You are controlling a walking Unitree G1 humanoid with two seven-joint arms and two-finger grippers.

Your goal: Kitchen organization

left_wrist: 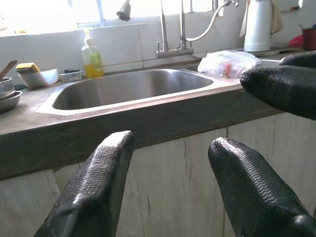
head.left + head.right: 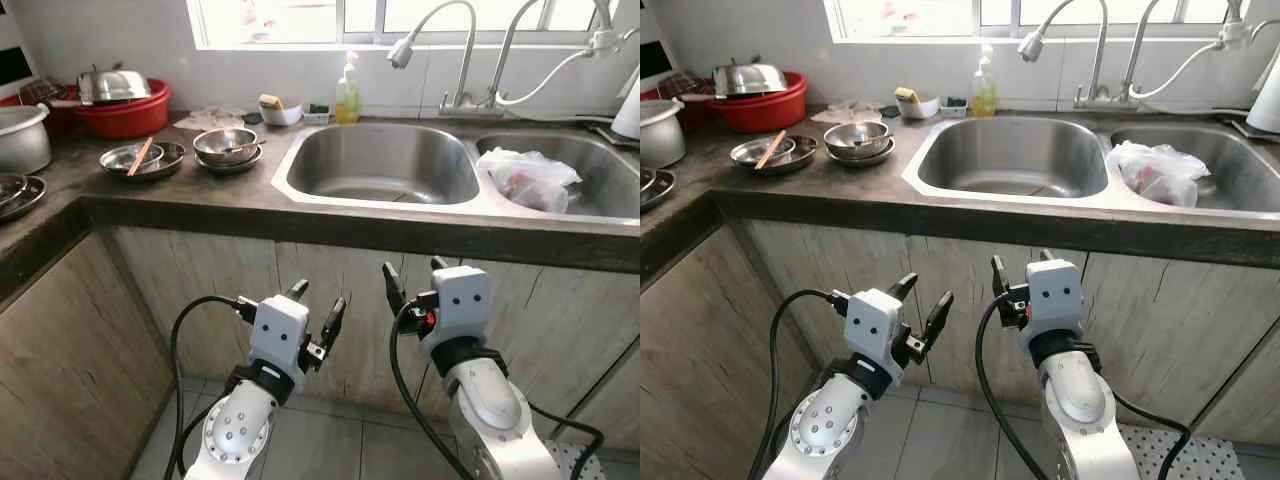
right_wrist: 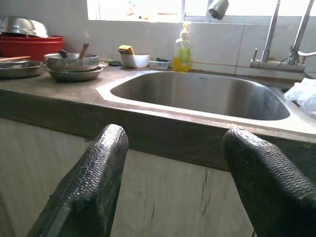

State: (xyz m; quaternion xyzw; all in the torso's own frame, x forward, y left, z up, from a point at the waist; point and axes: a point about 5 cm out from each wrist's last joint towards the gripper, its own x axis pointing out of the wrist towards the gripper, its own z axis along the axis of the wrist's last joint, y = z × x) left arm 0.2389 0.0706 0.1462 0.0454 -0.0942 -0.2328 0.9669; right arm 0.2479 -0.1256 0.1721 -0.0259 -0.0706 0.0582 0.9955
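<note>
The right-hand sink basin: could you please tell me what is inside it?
The right basin holds a crumpled clear plastic bag with something reddish inside; its contents and the basin floor beneath it are hidden.

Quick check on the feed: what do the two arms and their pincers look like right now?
Both arms are white with rounded joints and black collars. Each ends in a white boxy wrist block with two small dark dots, looping black cables and two long black textured fingers: left pincer, right pincer.
</note>
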